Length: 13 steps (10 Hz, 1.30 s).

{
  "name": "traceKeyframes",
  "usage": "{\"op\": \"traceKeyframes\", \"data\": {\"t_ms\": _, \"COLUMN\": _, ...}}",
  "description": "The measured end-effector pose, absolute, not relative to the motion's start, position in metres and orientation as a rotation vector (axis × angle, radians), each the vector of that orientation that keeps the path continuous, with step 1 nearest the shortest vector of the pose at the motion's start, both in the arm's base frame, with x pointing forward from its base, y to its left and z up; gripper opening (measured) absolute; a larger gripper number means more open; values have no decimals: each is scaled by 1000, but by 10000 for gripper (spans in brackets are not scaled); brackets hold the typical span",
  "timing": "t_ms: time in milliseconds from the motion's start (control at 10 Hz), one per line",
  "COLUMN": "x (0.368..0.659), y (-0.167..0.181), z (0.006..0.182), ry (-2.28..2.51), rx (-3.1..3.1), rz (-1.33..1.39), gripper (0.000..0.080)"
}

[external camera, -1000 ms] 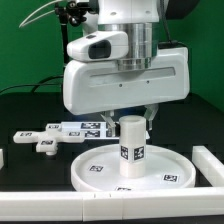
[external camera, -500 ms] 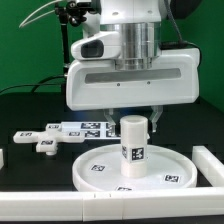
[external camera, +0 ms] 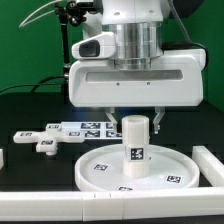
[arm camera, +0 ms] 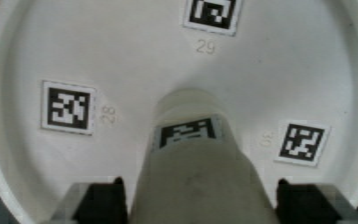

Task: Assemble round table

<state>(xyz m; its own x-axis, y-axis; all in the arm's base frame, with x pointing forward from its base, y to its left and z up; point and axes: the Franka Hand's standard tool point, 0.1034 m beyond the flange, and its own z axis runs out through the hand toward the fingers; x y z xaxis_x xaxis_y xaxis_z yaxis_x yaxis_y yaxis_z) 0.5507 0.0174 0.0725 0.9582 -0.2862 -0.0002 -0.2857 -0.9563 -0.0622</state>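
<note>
The gripper [arm camera: 202, 190], clamped on the short thick white plastic cylinder leg [external camera: 134, 144], has turned it upright at the large rimmed white round disc's [external camera: 100, 163] centre, the cross-shaped white piece [external camera: 45, 139] waiting at nine o'clock.

Hangs straight down from the top of the exterior view, wrist vertical, broad white hand housing level and square to the camera. Gripper [external camera: 135, 112] points downward, its dark fingers [external camera: 153, 117] showing below the housing. In the wrist view, gripper [arm camera: 201, 190] shows both dark fingertips [arm camera: 105, 195] parted by a moderate gap, closed on the cylinder.
</note>
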Motion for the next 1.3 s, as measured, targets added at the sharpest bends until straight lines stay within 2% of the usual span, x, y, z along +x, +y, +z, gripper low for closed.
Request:
{"op": "traceKeyframes", "data": {"t_ms": 800, "x": 547, "y": 28, "z": 72, "ry": 1563, "rx": -2529, "rz": 98, "gripper": 409}}
{"op": "traceKeyframes", "data": {"t_ms": 1100, "x": 547, "y": 34, "z": 72, "ry": 1877, "rx": -2275, "rz": 150, "gripper": 409}}
{"op": "traceKeyframes", "data": {"t_ms": 1300, "x": 547, "y": 35, "z": 72, "ry": 1901, "rx": -2253, "rz": 153, "gripper": 409}}
